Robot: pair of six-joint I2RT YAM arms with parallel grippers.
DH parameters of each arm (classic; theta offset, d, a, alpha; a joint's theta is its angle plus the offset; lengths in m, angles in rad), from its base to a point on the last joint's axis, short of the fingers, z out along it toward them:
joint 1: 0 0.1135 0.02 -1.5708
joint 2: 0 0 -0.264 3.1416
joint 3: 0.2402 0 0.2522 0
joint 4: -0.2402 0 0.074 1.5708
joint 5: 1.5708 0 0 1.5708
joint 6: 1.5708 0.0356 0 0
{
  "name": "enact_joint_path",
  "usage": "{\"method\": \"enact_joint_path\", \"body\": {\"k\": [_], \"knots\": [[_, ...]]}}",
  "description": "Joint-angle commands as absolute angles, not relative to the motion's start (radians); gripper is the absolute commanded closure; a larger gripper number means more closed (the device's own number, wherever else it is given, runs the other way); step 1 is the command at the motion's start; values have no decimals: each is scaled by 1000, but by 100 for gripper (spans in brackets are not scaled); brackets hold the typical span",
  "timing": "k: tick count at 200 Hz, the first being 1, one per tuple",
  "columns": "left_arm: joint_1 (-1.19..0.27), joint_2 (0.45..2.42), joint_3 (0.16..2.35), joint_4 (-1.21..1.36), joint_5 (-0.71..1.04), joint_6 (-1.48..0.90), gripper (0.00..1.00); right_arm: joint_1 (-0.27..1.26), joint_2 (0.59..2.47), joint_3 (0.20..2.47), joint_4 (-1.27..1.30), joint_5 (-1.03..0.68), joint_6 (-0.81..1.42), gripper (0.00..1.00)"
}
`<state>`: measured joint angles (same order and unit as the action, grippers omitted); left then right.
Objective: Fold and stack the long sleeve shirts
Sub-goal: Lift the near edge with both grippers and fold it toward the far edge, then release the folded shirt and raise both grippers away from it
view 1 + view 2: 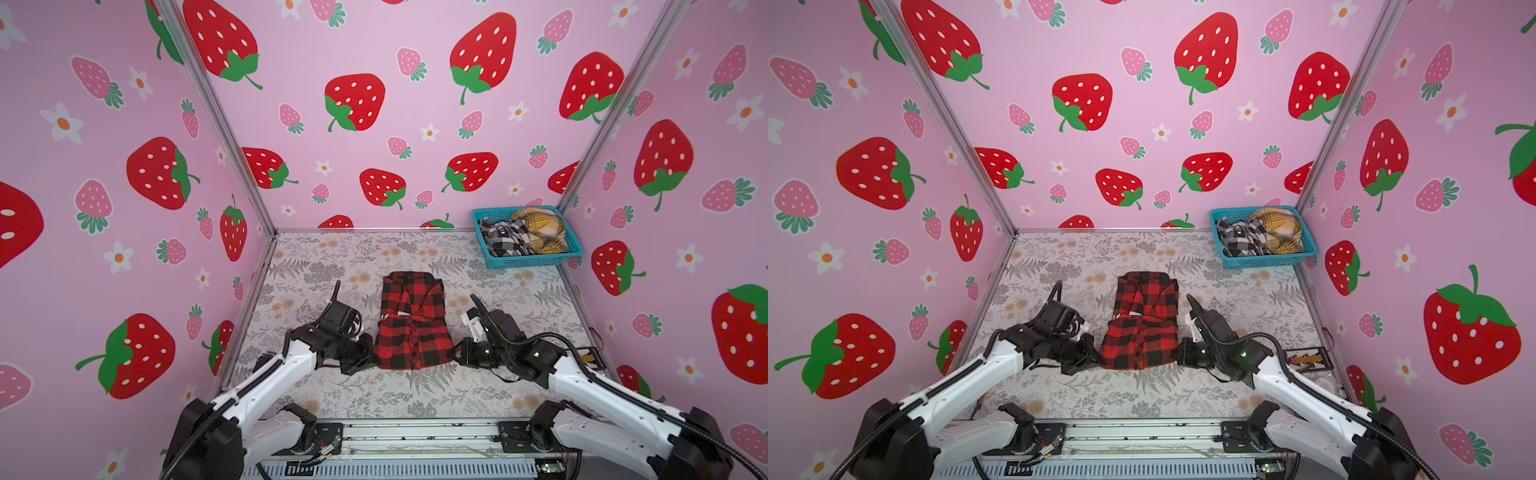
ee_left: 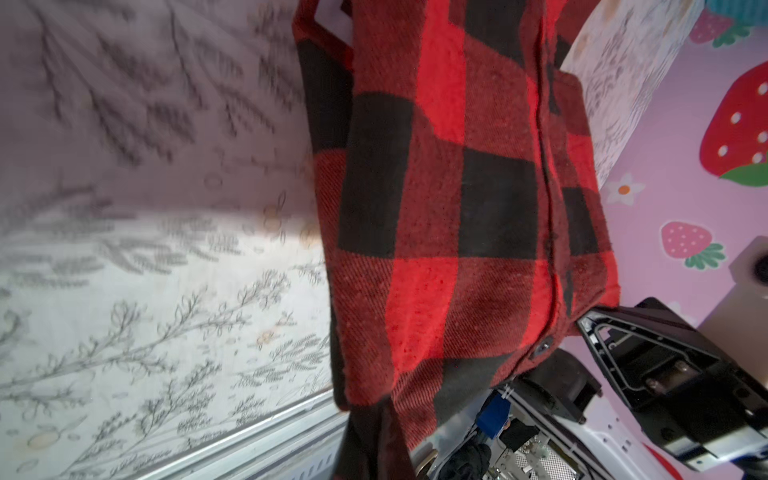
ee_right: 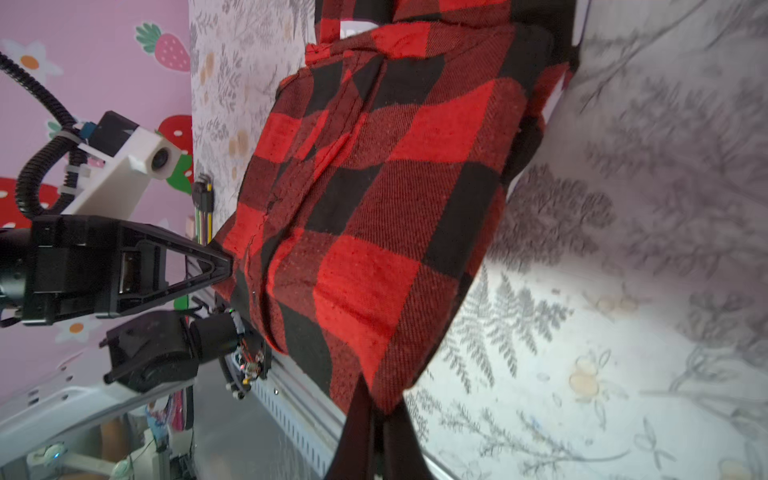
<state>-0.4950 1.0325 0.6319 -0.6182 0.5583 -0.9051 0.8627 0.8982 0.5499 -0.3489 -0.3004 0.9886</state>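
1. One white patch (image 1: 401, 312) shows at the crease across the red-and-black buffalo-check shirt (image 1: 411, 336). Whatever is printed on it is too small for you to read, and the right wrist view catches only a sliver of it (image 3: 353, 31).
2. You see the shirt folded into a narrow column in the middle of the floral table cover (image 1: 332, 266). It has big red and black squares in a coarse twill weave.
3. Its far half lies flat on the cover. Its near half is raised off the cover and casts a shadow beneath it in both wrist views.
4. A button placket runs along the near half, with one dark button (image 2: 542, 347) close to the near edge.
5. Your left gripper (image 1: 371, 354) is pinched tight on the near left corner of the shirt, jaws closed on the cloth.
6. Your right gripper (image 1: 455, 355) is clamped the same way on the near right corner, so the near edge hangs between the two.
7. At the far right corner of the table, a teal basket (image 1: 528, 261) holds a crumpled black-and-white plaid shirt (image 1: 500, 240) and a yellow plaid shirt (image 1: 540, 232). Both are well apart from the red one.
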Motion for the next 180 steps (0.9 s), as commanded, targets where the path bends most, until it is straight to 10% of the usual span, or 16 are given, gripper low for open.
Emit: {"method": "enact_joint_path", "body": {"k": [1, 46, 108, 129, 180], "knots": [[-533, 904, 598, -735, 467, -1011, 100, 898, 798, 531, -436, -154, 1116, 100], [-564, 921, 767, -740, 410, -959, 100, 890, 847, 646, -455, -119, 1080, 100], [-331, 1481, 1225, -666, 378, -724, 100, 556, 1331, 1035, -338, -345, 855, 96], [-282, 1818, 1544, -746, 386, -642, 61, 439, 1599, 1279, -336, -413, 811, 74], [-225, 2457, 2457, -831, 627, -672, 46, 342, 2040, 1800, -507, -326, 690, 51]]}}
